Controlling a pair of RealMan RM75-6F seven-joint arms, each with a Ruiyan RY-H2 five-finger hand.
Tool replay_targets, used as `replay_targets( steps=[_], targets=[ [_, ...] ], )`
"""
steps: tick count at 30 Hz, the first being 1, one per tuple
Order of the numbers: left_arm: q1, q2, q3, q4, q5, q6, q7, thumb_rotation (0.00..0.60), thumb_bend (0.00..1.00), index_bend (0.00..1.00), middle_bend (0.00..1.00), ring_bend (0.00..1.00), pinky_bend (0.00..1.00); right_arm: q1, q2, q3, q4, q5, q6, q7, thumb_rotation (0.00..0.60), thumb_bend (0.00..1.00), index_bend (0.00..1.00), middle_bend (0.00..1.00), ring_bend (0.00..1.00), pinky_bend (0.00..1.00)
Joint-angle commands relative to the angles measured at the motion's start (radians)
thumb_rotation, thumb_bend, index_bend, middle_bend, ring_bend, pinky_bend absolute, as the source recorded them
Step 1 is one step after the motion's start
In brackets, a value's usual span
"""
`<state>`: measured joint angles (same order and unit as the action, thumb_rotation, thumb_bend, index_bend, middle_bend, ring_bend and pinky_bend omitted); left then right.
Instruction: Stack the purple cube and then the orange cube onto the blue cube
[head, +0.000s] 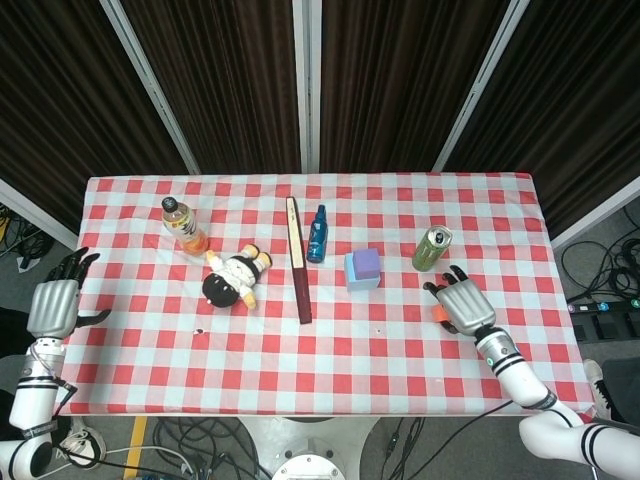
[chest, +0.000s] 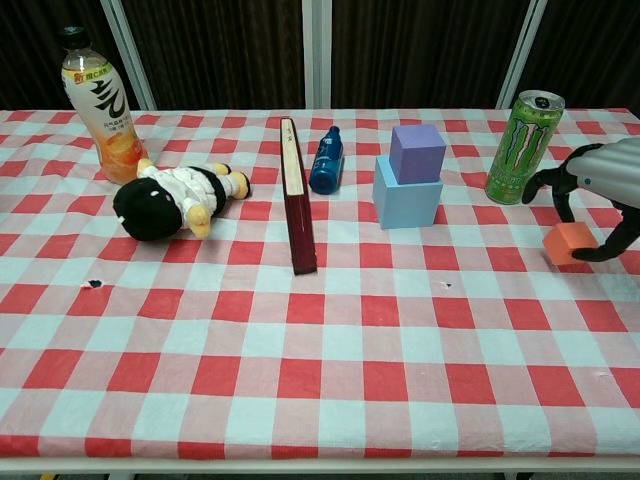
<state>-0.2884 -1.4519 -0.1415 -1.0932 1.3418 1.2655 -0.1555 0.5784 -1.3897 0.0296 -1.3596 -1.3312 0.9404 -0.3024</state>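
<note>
At table's right, right hand (chest: 600, 195) grips orange cube (chest: 567, 242)

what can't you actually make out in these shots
- Right hand and orange cube: chest view's right edge cuts off the hand; whether the cube is gripped or lifted is unclear.
- Orange cube in head view: mostly hidden under the right hand.
- Left hand: only in head view, off the table's edge; absent from chest view.
- Green can and bottle labels: too small to read.

Purple cube (chest: 417, 152) atop blue cube (chest: 406, 196); orange cube (chest: 567, 242) rightward, seemingly in right robot hand (chest: 600, 190).
</note>
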Motion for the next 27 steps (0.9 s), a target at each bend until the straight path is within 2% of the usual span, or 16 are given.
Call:
replay_targets(
  steps=[1,8,14,21,27],
  targets=[
    [0.0,0.002,0.0,-0.004,0.002,0.003,-0.001,0.6,0.09,0.2,0.18,0.13,0.23,-0.007,0.039,0.008,-0.066,-0.008,0.027,-0.011,0.6,0.16,0.26,0.53,0.21,0.12],
    [0.003,0.009,-0.002,-0.018,0.006,0.013,-0.004,0.6,0.09,0.2,0.18,0.13,0.23,-0.006,0.149,0.045,-0.25,0.0,0.076,-0.074,0.6,0.17,0.26,0.54,0.21,0.12],
    [0.004,0.013,-0.001,-0.028,0.008,0.018,0.001,0.6,0.09,0.2,0.18,0.13,0.23,0.043,0.225,0.13,-0.369,0.065,0.07,-0.131,0.6,0.17,0.26,0.54,0.23,0.12],
    [0.004,0.016,-0.003,-0.034,0.006,0.019,0.001,0.6,0.09,0.2,0.18,0.13,0.23,0.187,0.209,0.24,-0.38,0.341,-0.035,-0.251,0.6,0.17,0.26,0.54,0.23,0.13],
    [0.002,0.016,0.0,-0.035,0.007,0.012,0.001,0.6,0.09,0.2,0.18,0.13,0.23,0.325,0.167,0.275,-0.329,0.563,-0.095,-0.345,0.6,0.17,0.26,0.54,0.23,0.13]
  ],
)
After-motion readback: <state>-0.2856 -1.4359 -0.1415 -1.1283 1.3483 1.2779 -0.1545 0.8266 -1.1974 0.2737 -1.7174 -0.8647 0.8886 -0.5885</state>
